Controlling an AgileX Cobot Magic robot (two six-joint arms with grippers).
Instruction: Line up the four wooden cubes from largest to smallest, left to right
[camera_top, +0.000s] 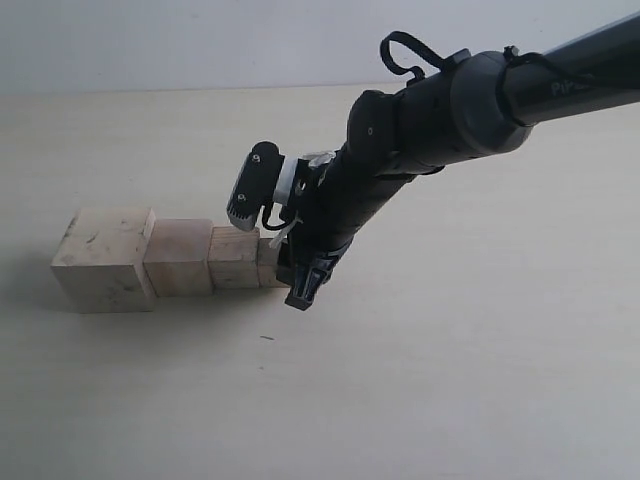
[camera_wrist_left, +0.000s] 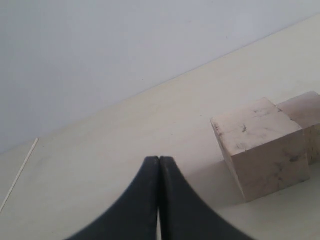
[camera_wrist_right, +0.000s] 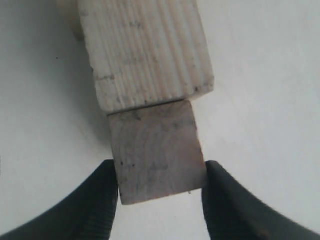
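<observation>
Smallest cube (camera_wrist_right: 157, 150) ends the row on the tabletop (camera_top: 450, 380), touching third cube (camera_wrist_right: 145, 50). Right tool (camera_wrist_right: 161, 167) pinches its flat sides. Light, rigid wood; probably grips well. Left tool (camera_wrist_left: 159, 170) closed, empty.

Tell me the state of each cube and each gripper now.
largest cube: left end of row, touching second cube.
second cube: in row, touching both neighbours.
third cube: in row, touching both neighbours.
smallest cube: right end, gripped.
right gripper: shut on smallest cube.
left gripper: shut, empty.
</observation>
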